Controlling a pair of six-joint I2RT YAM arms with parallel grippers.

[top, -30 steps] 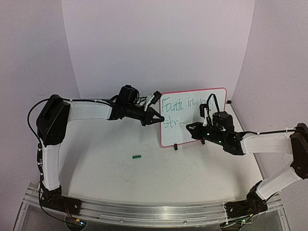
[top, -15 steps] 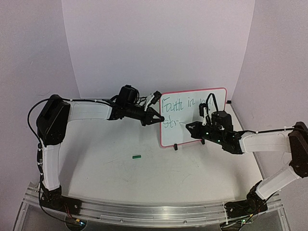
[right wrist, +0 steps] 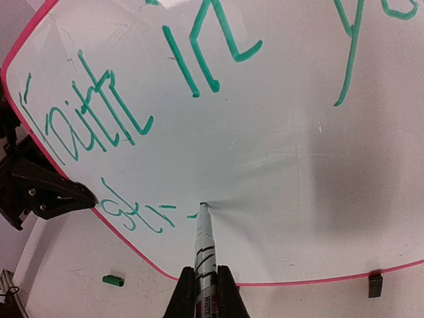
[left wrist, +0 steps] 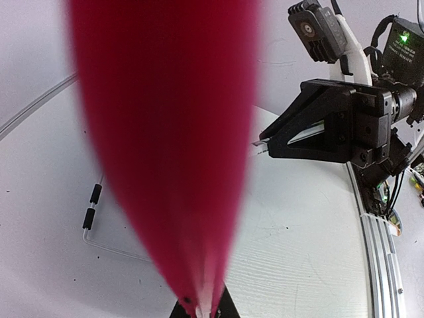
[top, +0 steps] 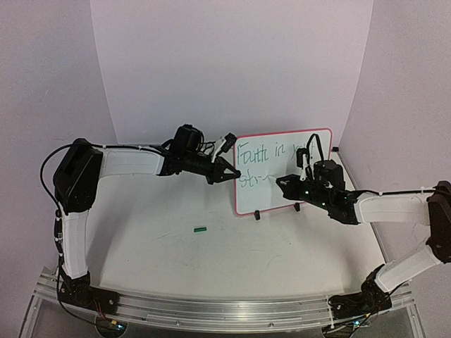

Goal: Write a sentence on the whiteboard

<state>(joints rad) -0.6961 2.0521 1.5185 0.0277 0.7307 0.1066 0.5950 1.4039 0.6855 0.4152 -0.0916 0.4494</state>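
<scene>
Here, from the left, we see a small green cap [top: 201,229] lying on the table [top: 176,253], well apart from the work. Next, the left gripper [top: 232,173] is clamped on the left rim of the whiteboard [top: 275,204], which stands upright on its black feet [right wrist: 375,283] at the back right of the table. The sentence [right wrist: 106,112] is part done. The top line reads "Faith in yo…", with its end hidden from above by the right arm, and the second line has only "str" and a dash. The tip of the marker [right wrist: 205,245] touches the board just right of that dash. The right gripper [top: 283,184] is closed tight on the marker's barrel.

We judge the main risk to be pressure. If the marker pushes too hard, the board may rock back on its feet or twist in the left gripper's pinch, and the stroke would then skip or smear. The marker could also slide in its jaws, so the letters would drift downward toward the lower rim.
</scene>
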